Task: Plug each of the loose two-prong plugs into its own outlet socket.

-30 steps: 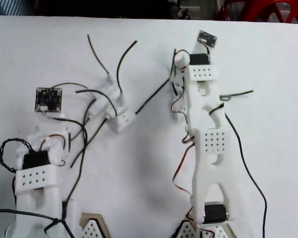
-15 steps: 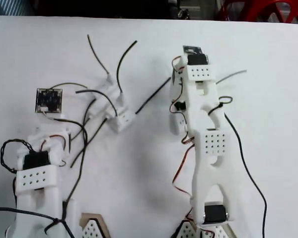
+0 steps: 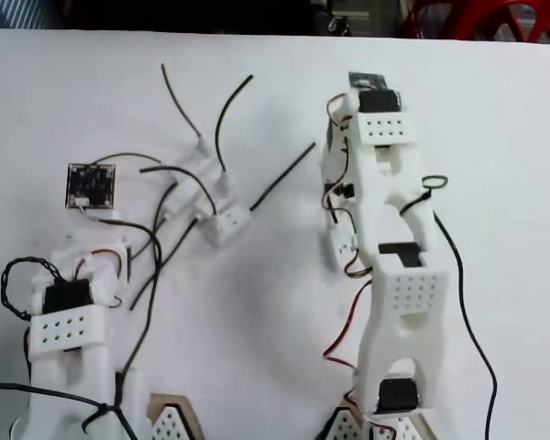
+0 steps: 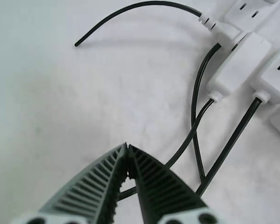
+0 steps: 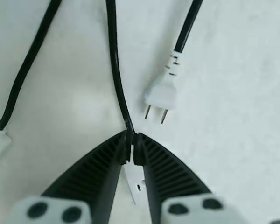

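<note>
Left of my right end effector (image 5: 130, 136), which pinches a white outlet socket's cord (image 5: 114, 70) running straight ahead, the other outlet sockets (image 3: 224, 220) lie on the counter (image 3: 495, 110), nearer the left end effector (image 4: 127, 148), pressed together with plugs in them.

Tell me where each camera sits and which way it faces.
High view: fixed overhead, facing down at the table; left arm, right arm show.
Left wrist view: faces past the shut left gripper toward sockets.
Right wrist view: faces past the right gripper, shut on a cord, toward a loose plug.
Shared: sockets, high and left wrist.
</note>
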Controlling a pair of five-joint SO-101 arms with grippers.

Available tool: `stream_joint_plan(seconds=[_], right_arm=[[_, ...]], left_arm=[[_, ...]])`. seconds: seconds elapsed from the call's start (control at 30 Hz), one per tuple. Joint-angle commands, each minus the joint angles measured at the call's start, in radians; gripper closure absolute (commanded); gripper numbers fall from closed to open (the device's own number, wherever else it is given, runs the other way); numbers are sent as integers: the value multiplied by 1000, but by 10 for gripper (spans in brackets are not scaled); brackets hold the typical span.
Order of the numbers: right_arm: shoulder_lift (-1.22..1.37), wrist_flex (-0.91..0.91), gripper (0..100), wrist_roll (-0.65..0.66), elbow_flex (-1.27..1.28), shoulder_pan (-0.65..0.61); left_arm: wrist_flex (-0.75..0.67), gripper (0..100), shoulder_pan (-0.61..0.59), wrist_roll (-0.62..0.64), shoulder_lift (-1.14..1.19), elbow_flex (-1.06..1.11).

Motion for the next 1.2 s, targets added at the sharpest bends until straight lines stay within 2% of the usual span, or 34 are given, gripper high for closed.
stream_joint_plan(seconds=[0.0, 0.1, 0.43, 0.7, 0.77, 1.1, 1.17], right_arm=[[-44, -44, 916, -3, -9, 28], [7, -48, 872, -2, -11, 44], [117, -127, 872, -3, -12, 99], [159, -166, 872, -8, -12, 22], [166, -166, 872, -51, -12, 2], [223, -163, 875, -86, -12, -5], [219, -165, 915, -86, -12, -5]], left_arm=[[-23, 976, -5, 5, -31, -5], [-23, 976, -5, 5, -31, -5], [-23, 976, -5, 5, -30, -5], [-23, 976, -5, 5, -30, -5], [-23, 976, -5, 5, -30, -5], [-23, 976, -5, 5, -30, -5], [-23, 976, -5, 5, -30, -5]])
